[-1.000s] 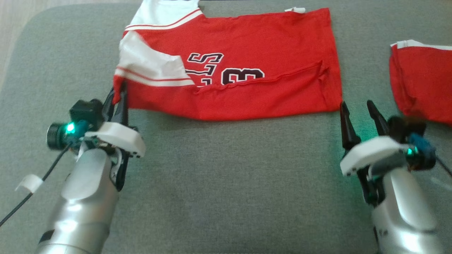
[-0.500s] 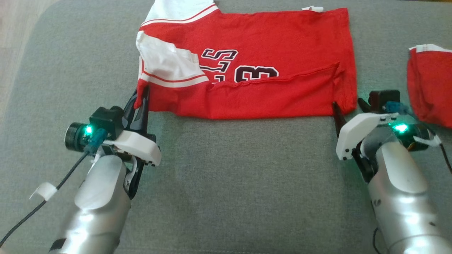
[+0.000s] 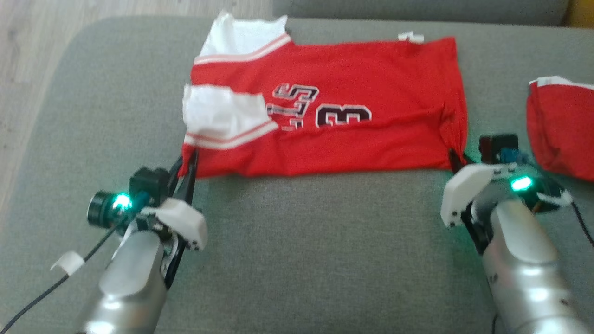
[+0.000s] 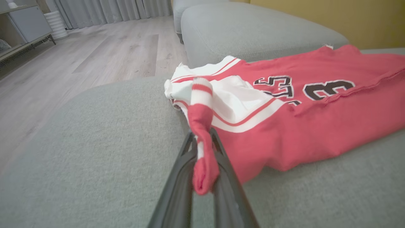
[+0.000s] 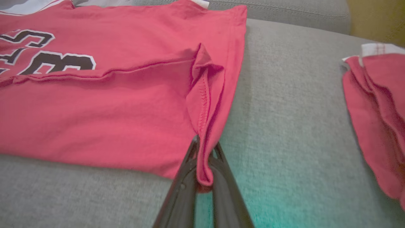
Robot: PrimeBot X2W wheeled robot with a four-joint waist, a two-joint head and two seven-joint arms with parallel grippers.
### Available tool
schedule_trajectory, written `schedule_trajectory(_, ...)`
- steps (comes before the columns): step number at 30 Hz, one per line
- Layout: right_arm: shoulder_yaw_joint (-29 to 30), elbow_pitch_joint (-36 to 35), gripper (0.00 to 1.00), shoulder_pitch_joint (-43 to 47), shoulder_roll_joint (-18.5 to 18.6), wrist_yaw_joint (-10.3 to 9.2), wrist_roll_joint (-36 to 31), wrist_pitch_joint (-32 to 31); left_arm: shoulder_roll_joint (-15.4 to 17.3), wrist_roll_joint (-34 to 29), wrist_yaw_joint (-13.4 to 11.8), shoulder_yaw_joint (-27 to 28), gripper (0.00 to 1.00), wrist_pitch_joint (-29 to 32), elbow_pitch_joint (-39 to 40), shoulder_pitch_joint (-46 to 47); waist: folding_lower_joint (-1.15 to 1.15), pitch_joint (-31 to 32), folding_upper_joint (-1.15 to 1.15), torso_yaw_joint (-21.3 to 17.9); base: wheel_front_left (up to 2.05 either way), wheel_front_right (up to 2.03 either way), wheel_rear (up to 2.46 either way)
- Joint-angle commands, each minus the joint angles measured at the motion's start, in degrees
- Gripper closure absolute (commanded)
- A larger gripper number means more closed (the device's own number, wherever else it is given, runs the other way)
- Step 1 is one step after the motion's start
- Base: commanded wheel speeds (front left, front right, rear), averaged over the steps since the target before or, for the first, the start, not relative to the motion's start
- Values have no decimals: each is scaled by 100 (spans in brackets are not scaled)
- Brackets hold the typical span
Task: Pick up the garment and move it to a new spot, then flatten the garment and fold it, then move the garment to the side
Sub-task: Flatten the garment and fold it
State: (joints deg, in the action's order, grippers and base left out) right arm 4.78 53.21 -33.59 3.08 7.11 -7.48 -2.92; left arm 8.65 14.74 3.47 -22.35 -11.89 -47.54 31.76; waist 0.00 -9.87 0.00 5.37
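Behind jersey's (image 3: 352,79) corner, right tool's (image 3: 456,157) tips

1. The red garment (image 3: 371,69) carries a large dark numeral 3 (image 3: 343,116) with a white outline. It reads plainly in the head view and in both wrist views.
2. Just left of the numeral 3 in the head view, a second dark outlined figure is cut off by a fold of red cloth. It cannot be read.
3. Up and left of the numeral stands a row of dark outlined letters (image 3: 297,95). The last one reads as an "S". The others lie partly under the white sleeve (image 3: 222,111) and cannot be made out.
4. A small white tag (image 3: 410,36) sits at the garment's far edge. Any print on it is too small to read.
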Motion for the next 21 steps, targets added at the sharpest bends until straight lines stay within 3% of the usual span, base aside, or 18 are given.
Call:
schedule_trajectory(1, -87, -176, 100, 51, -20, 37, 53, 75, 248, -40, -47, 132, 100, 18, 86, 55, 0, 135, 0, -32, 0, 0, 0)
schedule_trajectory(8, -75, -545, 100, 659, -20, 37, 380, 15, 449, -99, -21, -28, 100, 178, -47, -329, 0, 619, 0, -108, 0, 0, 0)
schedule_trajectory(12, -140, -907, 100, 1186, -20, 37, 518, -443, 547, -126, 16, -143, 100, 247, -9, -630, 0, 931, 0, -150, 0, 0, 0)
schedule_trajectory(21, -267, -2853, 100, 2445, 11, 37, 979, -1646, 764, -54, 157, -363, 100, 621, 471, -1297, 0, 1166, 0, -202, 0, 0, 0)
